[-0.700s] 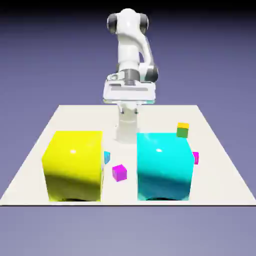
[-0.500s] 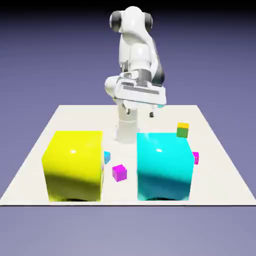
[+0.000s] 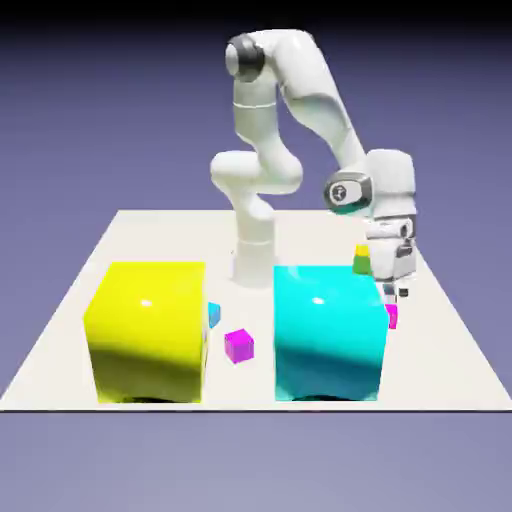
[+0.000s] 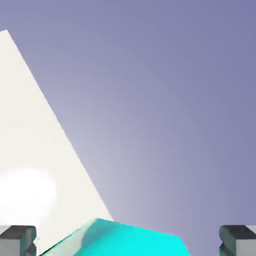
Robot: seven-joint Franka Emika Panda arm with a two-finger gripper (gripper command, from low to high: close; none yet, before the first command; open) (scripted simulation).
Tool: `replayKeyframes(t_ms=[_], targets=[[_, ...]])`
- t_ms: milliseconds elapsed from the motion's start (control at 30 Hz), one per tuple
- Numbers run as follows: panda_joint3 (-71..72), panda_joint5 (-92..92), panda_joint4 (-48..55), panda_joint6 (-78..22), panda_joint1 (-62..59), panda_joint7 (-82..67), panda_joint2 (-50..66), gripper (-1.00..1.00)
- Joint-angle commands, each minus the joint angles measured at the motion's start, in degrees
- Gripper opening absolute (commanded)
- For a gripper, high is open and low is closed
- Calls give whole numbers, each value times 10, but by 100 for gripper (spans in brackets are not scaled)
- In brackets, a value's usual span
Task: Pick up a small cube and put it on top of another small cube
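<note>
nothing is stacked yet: the tiny magenta-pink cube (image 3: 239, 345) lies on the white table (image 3: 440, 340), ungrasped, while the two-finger gripper (image 3: 392, 291) is spread wide and empty by the big cyan cube (image 3: 329, 331).

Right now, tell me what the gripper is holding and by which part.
Nothing is held. In the hand view the gripper is open, its fingertips wide apart, with only a corner of the big cyan cube showing between them, ungripped.

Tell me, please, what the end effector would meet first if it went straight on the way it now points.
Probably the big cyan cube: in the hand view its top corner sits low between the open end effector fingertips. Beyond it only backdrop shows. Depth is unclear, so it might just skim past the cube's edge.
</note>
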Motion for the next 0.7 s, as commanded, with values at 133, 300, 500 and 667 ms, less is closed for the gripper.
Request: replayKeyframes(t_ms=[133,300,500,667], targets=[[101,-27,-34,-96,37,34,95,0],[64,-55,-62,-108,93,80,132,0],[-40,-172,-42,-73,169,160,211,0],[22,-103,-54,-94,124,113,164,-100]])
